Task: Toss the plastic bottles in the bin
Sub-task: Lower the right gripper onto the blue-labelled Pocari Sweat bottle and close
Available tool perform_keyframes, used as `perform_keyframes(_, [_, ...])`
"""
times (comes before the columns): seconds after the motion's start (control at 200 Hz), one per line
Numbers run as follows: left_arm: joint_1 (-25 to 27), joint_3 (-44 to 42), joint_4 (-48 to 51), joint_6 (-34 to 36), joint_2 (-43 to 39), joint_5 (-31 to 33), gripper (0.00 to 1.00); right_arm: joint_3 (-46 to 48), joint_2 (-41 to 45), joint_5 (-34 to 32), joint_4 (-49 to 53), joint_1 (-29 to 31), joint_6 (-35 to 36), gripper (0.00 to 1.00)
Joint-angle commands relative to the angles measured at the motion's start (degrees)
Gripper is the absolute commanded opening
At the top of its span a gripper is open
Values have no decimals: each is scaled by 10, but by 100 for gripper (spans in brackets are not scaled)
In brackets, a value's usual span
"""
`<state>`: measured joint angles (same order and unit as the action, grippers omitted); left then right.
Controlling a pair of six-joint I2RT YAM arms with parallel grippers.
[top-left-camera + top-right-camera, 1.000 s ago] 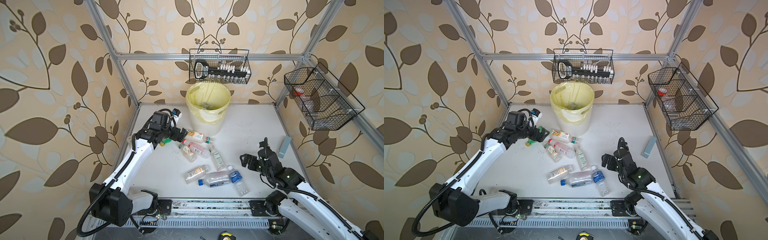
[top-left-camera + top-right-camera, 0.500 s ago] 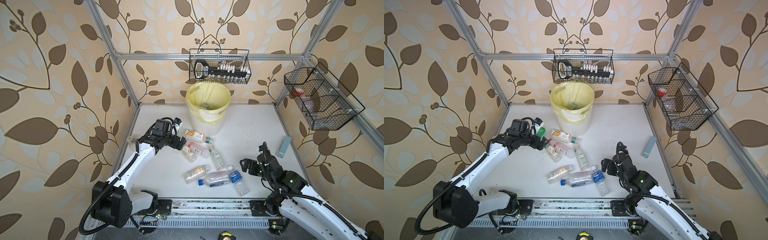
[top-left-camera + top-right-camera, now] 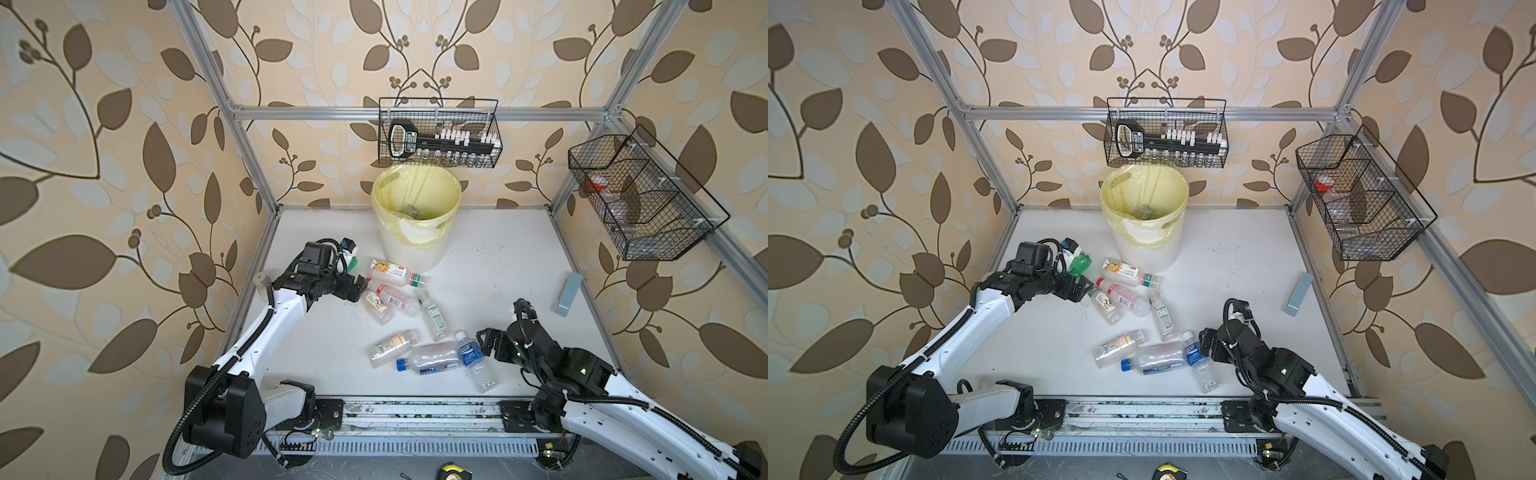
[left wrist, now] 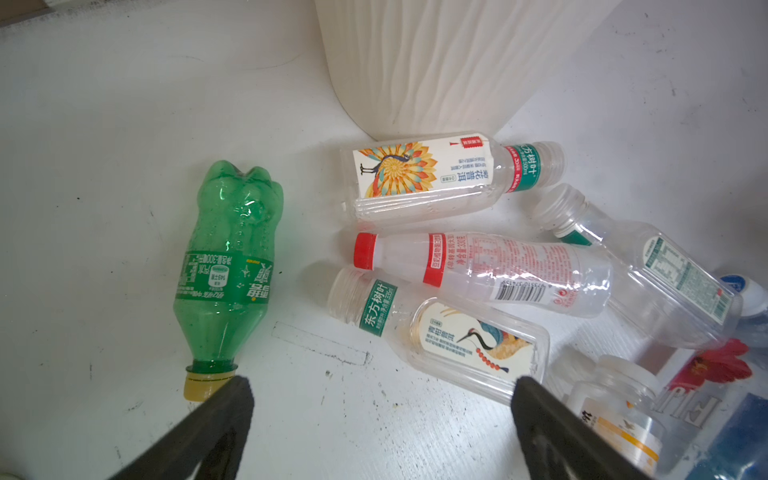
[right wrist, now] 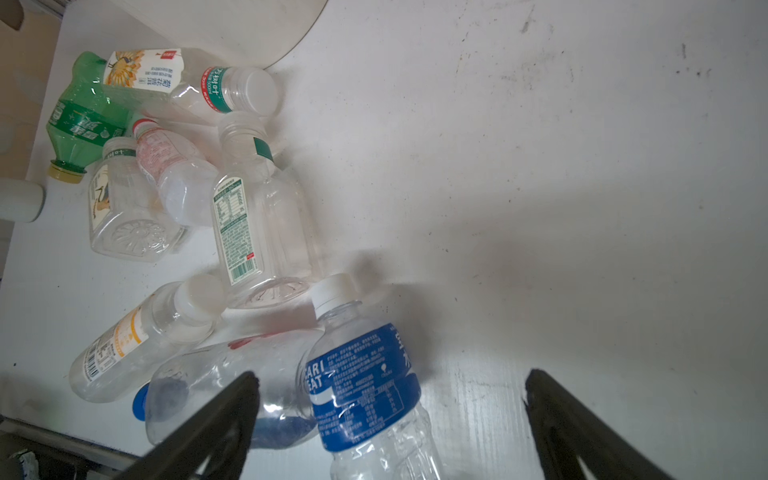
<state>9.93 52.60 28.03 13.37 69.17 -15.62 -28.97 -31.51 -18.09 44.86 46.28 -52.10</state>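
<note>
Several plastic bottles lie on the white table in front of the bin (image 3: pixel 415 245), which shows in both top views. My left gripper (image 3: pixel 358 289) is open and well above the edge of the bottle cluster. A green bottle (image 4: pixel 228 266) has its yellow cap beside one finger, and a crane-label bottle (image 4: pixel 440 332) lies by the other. A peacock-label bottle (image 4: pixel 428 174) and a red-cap bottle (image 4: pixel 478 270) lie beyond. My right gripper (image 3: pixel 484 343) is open astride a blue-label bottle (image 5: pixel 365 374), which rests against a blue-cap bottle (image 5: pixel 224 386).
A wire basket (image 3: pixel 440 133) hangs on the back rail and another (image 3: pixel 640 199) on the right rail. A grey-blue block (image 3: pixel 567 293) lies at the right edge. A whitish jar (image 3: pixel 262 279) stands by the left frame post.
My left gripper has come forward and down from beside the bin to the edge of the bottle cluster. My right gripper has dropped lower over the blue-label bottle. Both stay open.
</note>
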Motion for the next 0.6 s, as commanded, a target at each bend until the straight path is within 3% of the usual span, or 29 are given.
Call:
perform_keyframes(0.0, [-7, 4, -2, 1, -10, -32, 99, 6, 1, -40, 16, 27, -38, 100])
perform_keyframes(0.38, [-21, 8, 6, 3, -8, -41, 99, 9, -80, -87, 14, 137, -92, 100])
perform_keyframes(0.595, [-34, 11, 12, 3, 1, -49, 99, 24, -88, -74, -7, 149, -103, 100])
